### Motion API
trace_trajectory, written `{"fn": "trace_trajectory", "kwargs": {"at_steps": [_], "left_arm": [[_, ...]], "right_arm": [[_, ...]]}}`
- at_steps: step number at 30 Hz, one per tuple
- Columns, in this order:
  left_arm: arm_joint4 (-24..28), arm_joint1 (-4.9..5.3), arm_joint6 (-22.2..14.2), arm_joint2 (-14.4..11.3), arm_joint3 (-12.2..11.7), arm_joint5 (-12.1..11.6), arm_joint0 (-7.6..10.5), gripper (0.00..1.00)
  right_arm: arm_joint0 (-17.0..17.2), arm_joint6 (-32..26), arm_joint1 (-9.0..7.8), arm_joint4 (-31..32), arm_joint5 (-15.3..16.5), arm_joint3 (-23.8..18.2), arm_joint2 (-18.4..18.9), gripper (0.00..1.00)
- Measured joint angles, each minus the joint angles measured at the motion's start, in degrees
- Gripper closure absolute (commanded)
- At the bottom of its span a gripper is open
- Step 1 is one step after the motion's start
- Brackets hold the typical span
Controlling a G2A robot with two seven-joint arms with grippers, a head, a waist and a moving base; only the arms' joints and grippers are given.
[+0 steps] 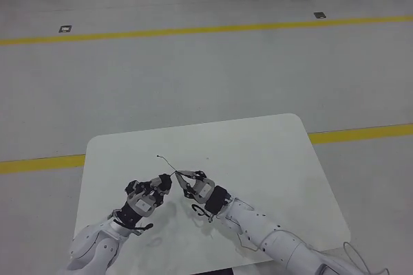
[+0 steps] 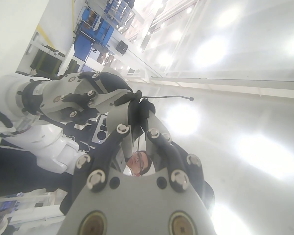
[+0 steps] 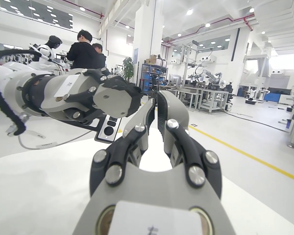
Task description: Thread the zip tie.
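Over the white table point(image 1: 261, 144), left gripper point(image 2: 139, 114) and right gripper point(image 2: 133, 97) both pinch the zip tie point(image 2: 166, 96) — tips meeting, we judge, to align threading.

Zip tie point(image 1: 166, 164): a thin black strand, slightly curved. In the top view I see it just left of centre, lower half, with its free end slanting toward the upper left. In the left wrist view the free length runs rightward from mid-frame and ends in a small knob. Its other part is pinched by the left gripper point(image 2: 140, 113) and the right gripper point(image 2: 134, 96), whose tips meet there.
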State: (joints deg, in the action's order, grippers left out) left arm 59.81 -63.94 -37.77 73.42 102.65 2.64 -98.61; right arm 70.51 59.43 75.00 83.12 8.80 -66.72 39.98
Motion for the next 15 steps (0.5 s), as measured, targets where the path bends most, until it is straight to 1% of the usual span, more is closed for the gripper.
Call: {"fn": "trace_trajectory", "kwargs": {"at_steps": [3,5,15], "left_arm": [[0.01,0.02,-0.01,0.04,-0.02,0.01,0.05,1.0],[-0.01,0.04,-0.02,0.05,-0.04,0.04,0.08,1.0],[-0.22,0.11,-0.12,0.07,-0.03,-0.03,0.21,1.0]], "right_arm": [[-0.03,0.05,0.21,0.21,0.12,0.25,0.11,0.94],[-0.02,0.05,0.35,0.31,0.2,0.4,0.22,1.0],[0.29,-0.26,0.79,1.43,0.17,1.06,0.84,1.0]]}}
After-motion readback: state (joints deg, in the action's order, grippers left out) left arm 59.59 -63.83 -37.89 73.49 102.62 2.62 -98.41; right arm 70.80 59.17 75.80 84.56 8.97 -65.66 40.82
